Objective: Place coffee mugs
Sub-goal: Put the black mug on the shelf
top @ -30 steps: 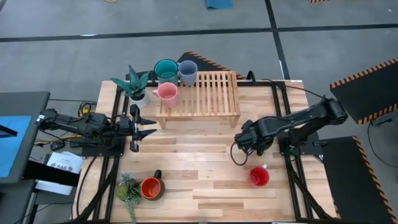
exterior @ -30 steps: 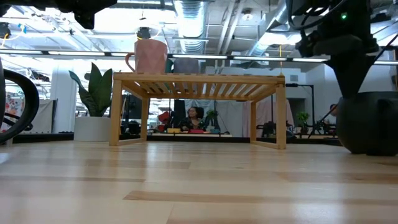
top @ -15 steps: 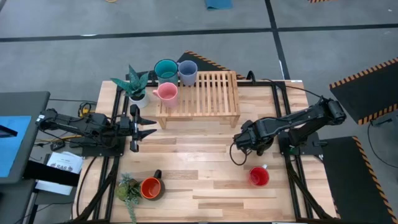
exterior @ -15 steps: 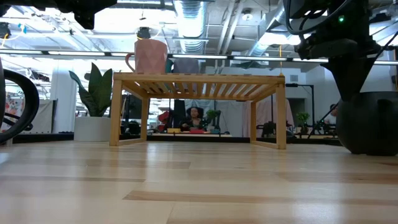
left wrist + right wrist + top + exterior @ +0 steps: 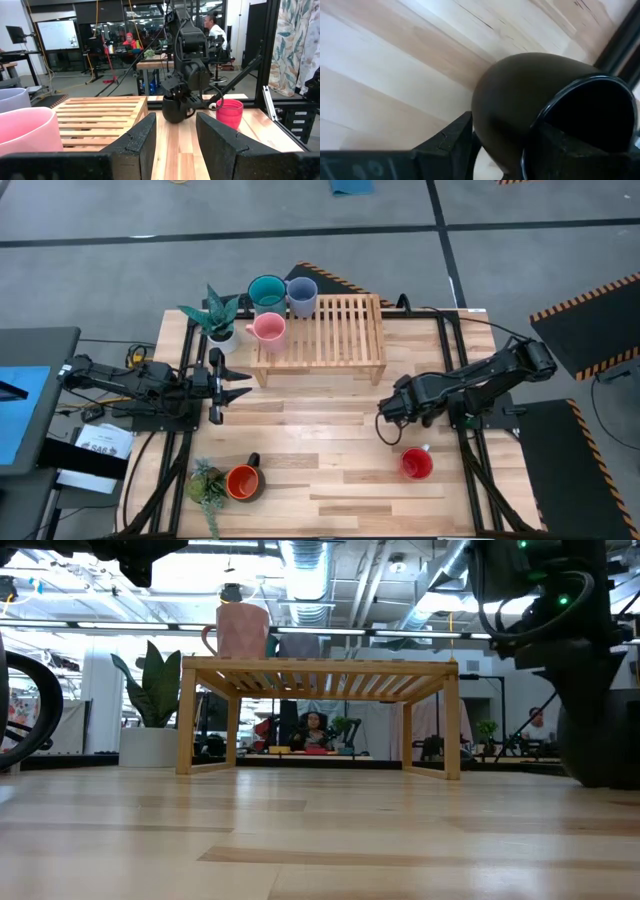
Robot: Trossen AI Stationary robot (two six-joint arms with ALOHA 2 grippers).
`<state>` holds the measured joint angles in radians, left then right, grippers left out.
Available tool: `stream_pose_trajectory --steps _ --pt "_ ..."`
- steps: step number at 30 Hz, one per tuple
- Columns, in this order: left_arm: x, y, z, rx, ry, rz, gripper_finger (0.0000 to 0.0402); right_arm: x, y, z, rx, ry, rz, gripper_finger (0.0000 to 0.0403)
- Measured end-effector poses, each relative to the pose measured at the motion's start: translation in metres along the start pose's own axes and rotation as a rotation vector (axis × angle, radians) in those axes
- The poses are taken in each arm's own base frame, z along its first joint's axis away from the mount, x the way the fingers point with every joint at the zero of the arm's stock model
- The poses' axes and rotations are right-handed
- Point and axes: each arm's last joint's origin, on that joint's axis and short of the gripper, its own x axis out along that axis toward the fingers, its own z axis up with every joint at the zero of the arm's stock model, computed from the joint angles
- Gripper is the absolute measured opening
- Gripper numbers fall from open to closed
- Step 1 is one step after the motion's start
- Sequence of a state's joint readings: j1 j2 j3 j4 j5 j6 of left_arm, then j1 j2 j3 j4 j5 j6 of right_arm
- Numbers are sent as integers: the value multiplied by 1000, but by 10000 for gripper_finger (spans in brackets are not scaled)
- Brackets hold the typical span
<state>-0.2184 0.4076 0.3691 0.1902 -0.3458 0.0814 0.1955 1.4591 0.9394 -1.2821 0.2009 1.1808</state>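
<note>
Pale wooden planks of the table (image 5: 330,480) fill the middle of the high view, and nearest its lower edge an orange mug (image 5: 241,482) sits beside a small potted plant (image 5: 207,483) at lower left, with a red mug (image 5: 417,464) upright at lower right. Just above the red mug, the right gripper (image 5: 384,420) is astride the wall of a black mug (image 5: 540,107), its fingers still parted, one inside the mug and one outside. At centre left the left gripper (image 5: 232,386) waits with its fingers parted and nothing between them. Farther up, a slatted wooden rack (image 5: 335,330) carries teal (image 5: 266,291), grey-blue (image 5: 301,296) and pink (image 5: 268,328) mugs crowded at its left end, next to a spiky plant (image 5: 216,315). A shallow hold could let the black mug slip or tilt in transit; swinging low could also clip the red mug or the rack's edge.
</note>
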Motion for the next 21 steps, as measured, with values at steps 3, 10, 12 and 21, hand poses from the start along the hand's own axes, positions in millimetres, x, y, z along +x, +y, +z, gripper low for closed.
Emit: stream_pose_trajectory --steps 3,10,12,21 --pt "0 0 0 0 0 0 126 0 2 1 1 -15 18 184" --pt "0 0 0 0 -1 0 126 0 3 2 -36 -20 27 90" --pt "0 0 0 0 -1 0 126 0 3 1 -64 -17 21 49" --pt "0 0 0 -1 -3 0 126 -55 6 9 -290 22 157 40"
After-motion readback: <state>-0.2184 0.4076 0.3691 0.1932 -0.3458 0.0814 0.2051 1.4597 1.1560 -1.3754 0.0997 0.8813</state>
